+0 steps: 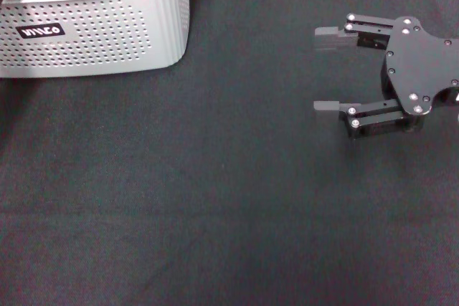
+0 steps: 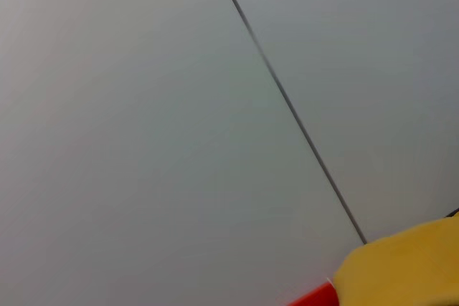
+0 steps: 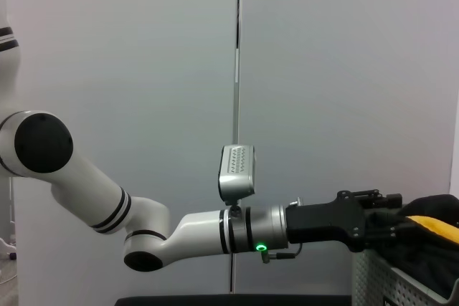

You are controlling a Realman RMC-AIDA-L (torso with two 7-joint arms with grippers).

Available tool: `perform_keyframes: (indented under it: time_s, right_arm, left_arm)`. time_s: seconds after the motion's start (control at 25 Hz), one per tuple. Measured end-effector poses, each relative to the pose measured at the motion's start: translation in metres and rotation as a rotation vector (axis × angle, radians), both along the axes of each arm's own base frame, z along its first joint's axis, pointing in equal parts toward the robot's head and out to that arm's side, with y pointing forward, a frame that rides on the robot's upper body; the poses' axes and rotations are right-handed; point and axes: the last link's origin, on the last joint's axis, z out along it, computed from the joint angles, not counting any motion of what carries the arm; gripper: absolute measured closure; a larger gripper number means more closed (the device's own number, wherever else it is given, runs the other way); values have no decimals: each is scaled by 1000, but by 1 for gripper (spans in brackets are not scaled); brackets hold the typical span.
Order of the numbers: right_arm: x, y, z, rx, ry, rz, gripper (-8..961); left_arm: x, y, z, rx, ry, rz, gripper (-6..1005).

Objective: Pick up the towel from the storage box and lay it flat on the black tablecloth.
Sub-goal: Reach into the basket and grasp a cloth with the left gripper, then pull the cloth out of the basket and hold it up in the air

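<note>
The light grey storage box (image 1: pixel 93 34) stands at the far left on the black tablecloth (image 1: pixel 215 198), with dark fabric inside it. In the right wrist view the left arm reaches level to the box (image 3: pixel 391 281). There the left gripper (image 3: pixel 393 209) sits at the rim against the bunched towel (image 3: pixel 434 225), which shows dark folds and a yellow-orange strip. Whether its fingers hold the towel is hidden. My right gripper (image 1: pixel 320 71) hovers open over the cloth at the right, holding nothing.
A white wall with a dark seam (image 2: pixel 287 98) fills the left wrist view, with a yellow and red shape (image 2: pixel 409 270) at its edge. The tablecloth spreads wide in front of and beside the box.
</note>
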Motion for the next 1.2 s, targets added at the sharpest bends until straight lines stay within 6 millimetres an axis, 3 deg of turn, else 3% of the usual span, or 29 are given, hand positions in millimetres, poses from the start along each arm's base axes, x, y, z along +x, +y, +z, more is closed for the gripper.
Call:
perform_keyframes:
  time_s: [0.04, 0.12, 0.56, 0.8, 1.0, 1.2]
  right_arm:
    - [0, -1, 0, -2, 1, 0, 69]
    - [1, -1, 0, -2, 1, -1, 70]
    - [1, -2, 0, -4, 4, -2, 70]
    - [1, -2, -1, -6, 3, -1, 70]
    - [0, -2, -1, -6, 2, 1, 70]
    - [1, -2, 0, -4, 4, -1, 70]
  left_arm:
    - [1, 1, -4, 2, 6, 1, 208]
    - [2, 2, -6, 1, 10, -2, 410]
    - [6, 8, -13, -6, 16, -3, 648]
    - [6, 7, -14, -5, 4, -3, 875]
    - [6, 5, -12, 33, -50, -4, 968]
    - [19, -3, -11, 62, -102, -105, 975]
